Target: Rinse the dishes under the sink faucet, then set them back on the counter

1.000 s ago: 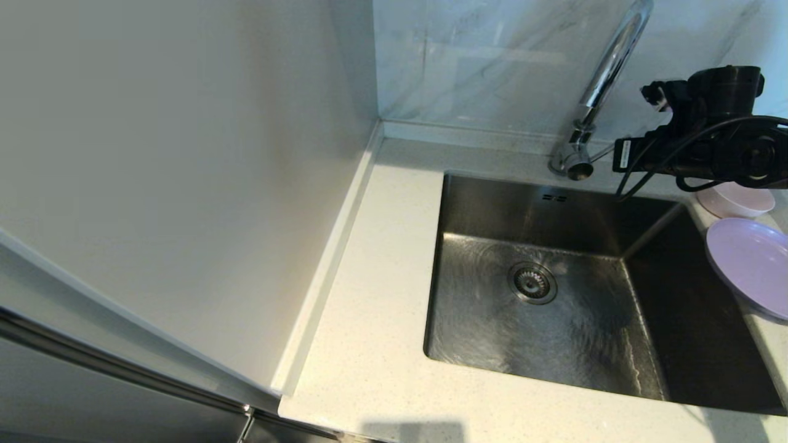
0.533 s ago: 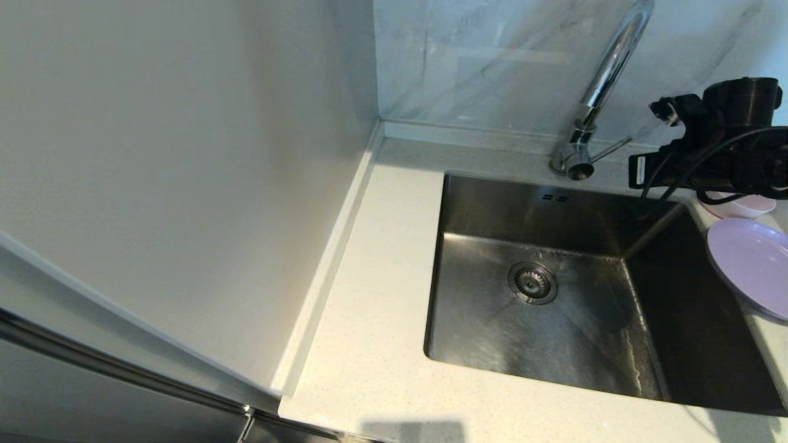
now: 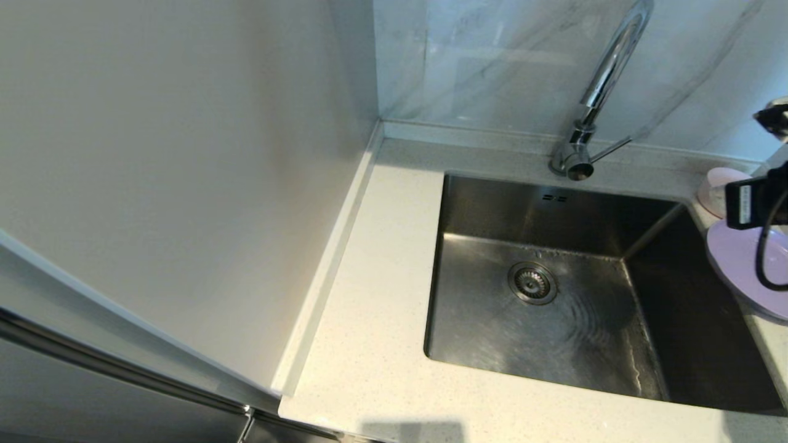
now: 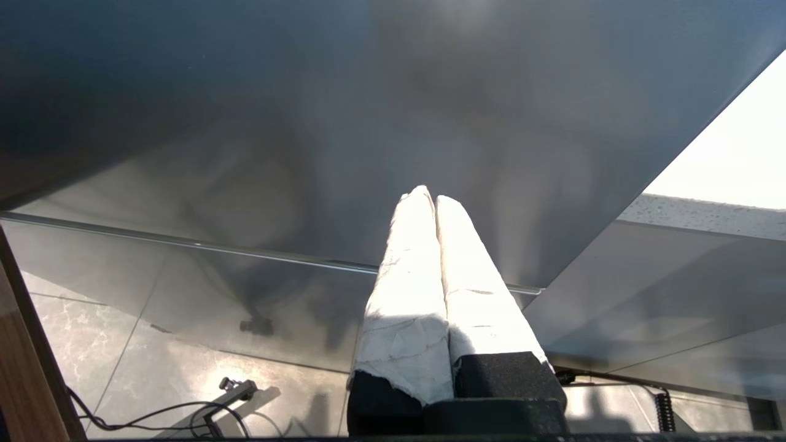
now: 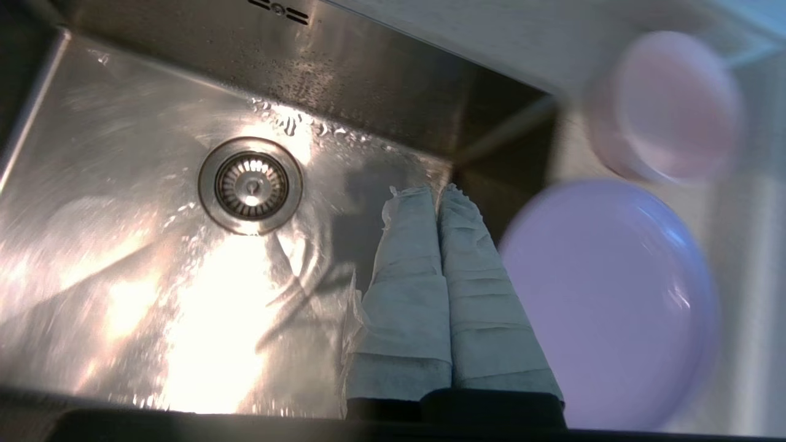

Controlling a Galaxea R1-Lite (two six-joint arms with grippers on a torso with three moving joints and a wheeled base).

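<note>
The chrome sink faucet (image 3: 606, 67) rises behind the steel sink (image 3: 480, 209), with its thin lever (image 3: 611, 149) sticking out to the right. A lavender plate (image 3: 735, 264) and a pink bowl (image 3: 714, 184) rest on the counter (image 3: 381, 277) right of the basin. Both also show in the right wrist view, the plate (image 5: 614, 307) and the bowl (image 5: 669, 104). My right gripper (image 5: 437, 189) hovers shut and empty over the basin's right side, beside the plate. Its arm (image 3: 757, 200) shows at the right edge. The greyish-white dish is out of view. My left gripper (image 4: 430, 195) is shut and parked.
The drain strainer (image 3: 532, 283) sits mid-basin on a wet, rippled floor, with overflow slots (image 3: 554, 197) on the rear wall. A white side wall (image 3: 184, 184) bounds the counter on the left. The left wrist view faces a dark cabinet panel (image 4: 307, 123) above a tiled floor (image 4: 92, 344).
My right arm has drawn back rightward and higher, away from the faucet lever, to above the bowl and plate. Ripples in the basin have shifted right of the drain.
</note>
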